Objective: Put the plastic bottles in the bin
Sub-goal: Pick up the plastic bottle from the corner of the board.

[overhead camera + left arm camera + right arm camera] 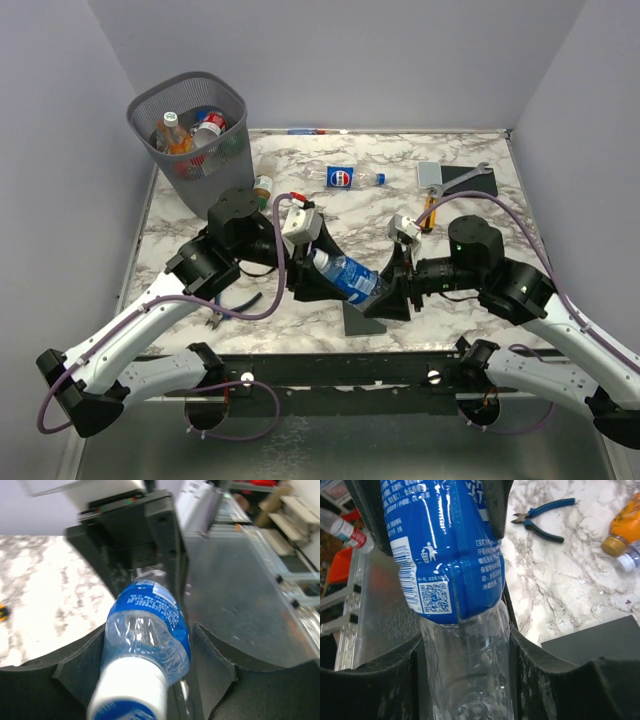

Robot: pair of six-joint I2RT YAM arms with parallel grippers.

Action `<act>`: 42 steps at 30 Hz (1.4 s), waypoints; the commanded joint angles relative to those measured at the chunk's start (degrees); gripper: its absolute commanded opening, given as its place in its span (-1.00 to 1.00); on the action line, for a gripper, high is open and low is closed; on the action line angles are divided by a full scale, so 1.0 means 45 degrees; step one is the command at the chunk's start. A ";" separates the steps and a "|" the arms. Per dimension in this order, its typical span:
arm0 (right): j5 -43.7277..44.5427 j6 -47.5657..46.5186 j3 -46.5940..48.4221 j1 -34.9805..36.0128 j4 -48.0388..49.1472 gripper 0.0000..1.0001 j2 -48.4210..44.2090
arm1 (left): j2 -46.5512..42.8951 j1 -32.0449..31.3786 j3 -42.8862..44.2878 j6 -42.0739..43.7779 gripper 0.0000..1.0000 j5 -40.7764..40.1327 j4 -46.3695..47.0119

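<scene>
A clear plastic bottle (345, 277) with a blue label and white cap hangs between both grippers over the table's near middle. My left gripper (305, 268) is opening around its cap end, where the neck (145, 630) sits between the pads. My right gripper (387, 290) is shut on its clear base (462, 680), both pads pressing the wall. The dark mesh bin (232, 98) stands at the far left with several bottles inside. A blue-labelled bottle (352, 178) lies at the far middle and a small one (263, 187) beside the bin.
A wrench (472, 173), a grey block (430, 172) and an orange-handled screwdriver (428, 212) lie at the far right. A black slab (362, 320) sits under the held bottle. Blue-handled pliers (543, 520) lie near left, with an orange bottle (624, 527) beyond them.
</scene>
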 commanded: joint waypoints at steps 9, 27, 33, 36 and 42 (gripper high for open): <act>0.4615 0.1970 -0.2163 0.0010 0.5364 -0.29 -0.3173 | -0.3441 0.0019 -0.2387 -0.4748 0.98 -1.0440 0.7967; 0.4561 0.4745 -0.4488 0.0010 1.1580 -0.30 -0.2024 | 0.0644 -0.0016 -0.1289 -1.0267 0.85 -0.7369 1.1464; 0.4502 0.4644 -0.4445 0.0010 1.0885 -0.31 -0.2004 | 0.0623 -0.0015 -0.0896 -0.9678 0.68 -0.7947 1.0901; 0.4658 0.4473 -0.4401 0.0010 1.0328 -0.31 -0.1977 | 0.0821 -0.0013 -0.0438 -0.9398 0.63 -0.7747 1.0398; 0.4684 0.4301 -0.4283 0.0010 0.9964 -0.31 -0.1911 | 0.1369 -0.0016 0.0203 -0.8826 0.04 -0.7609 0.8691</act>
